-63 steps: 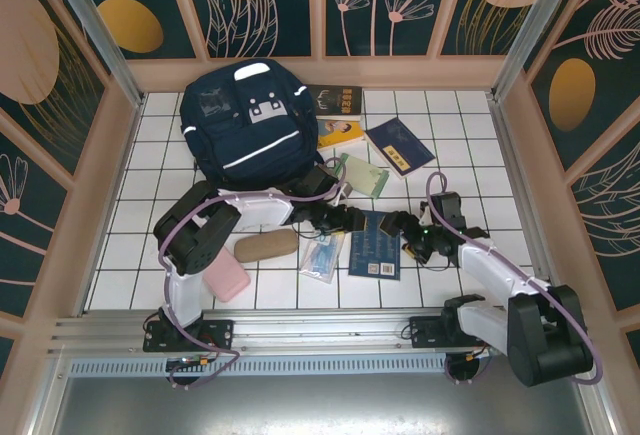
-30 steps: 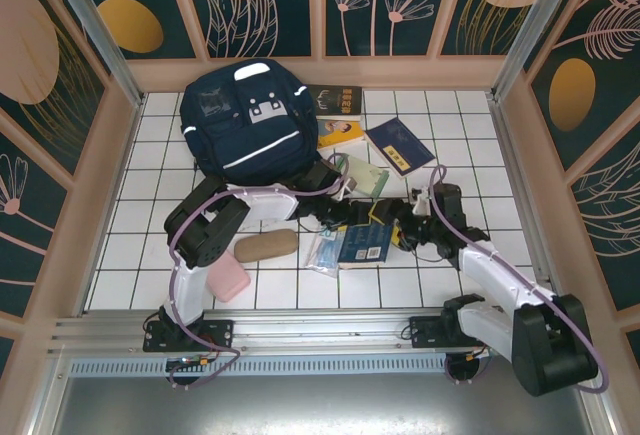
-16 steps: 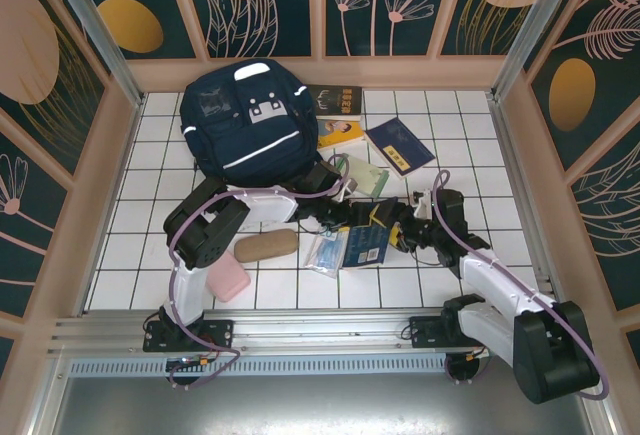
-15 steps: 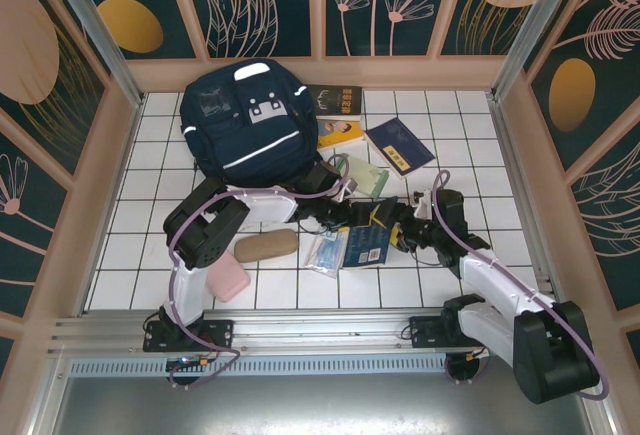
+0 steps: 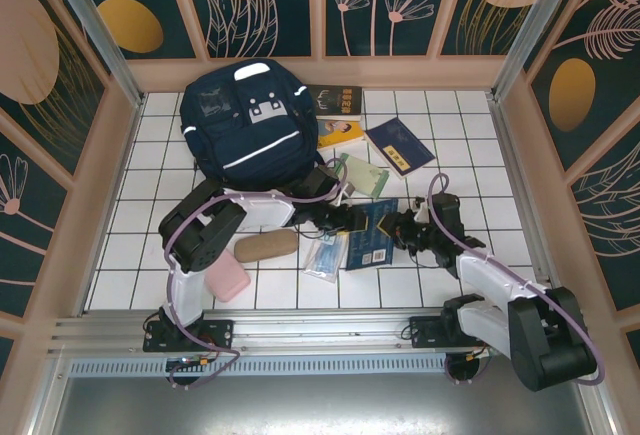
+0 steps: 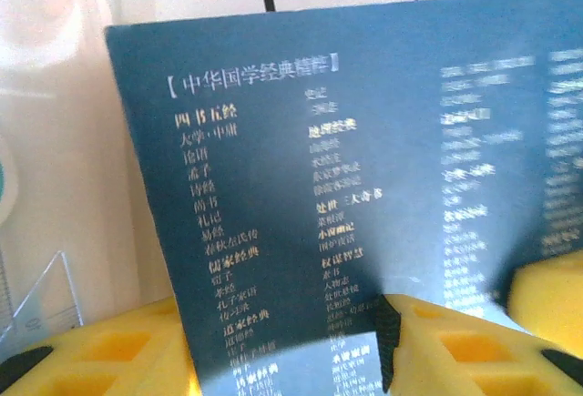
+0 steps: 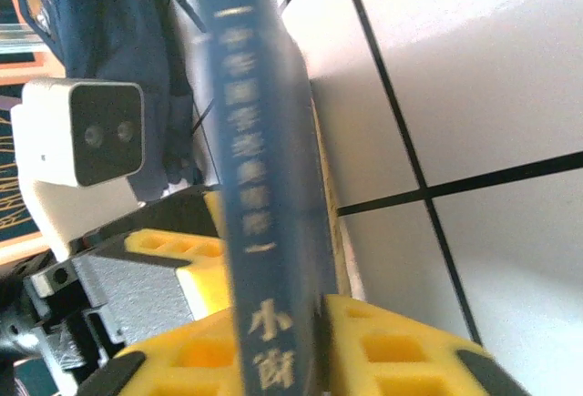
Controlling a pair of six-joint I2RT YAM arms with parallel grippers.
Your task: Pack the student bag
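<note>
right end effector (image 5: 400, 227) clamps blue book (image 5: 370, 237); left end effector (image 5: 350, 220) grip unclear; student bag (image 5: 248, 125) well beyond.

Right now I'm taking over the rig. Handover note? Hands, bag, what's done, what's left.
Right hand: shut on the spine of the blue book, mid-table.
Left hand: at the book's opposite edge; can't tell whether it grips.
Backpack: back left of the table, apart from both hands.
Done: book grasped; nothing visibly packed.
Left: pack the blue book, the books beside the bag, brown case, pink case and plastic sleeve.
</note>
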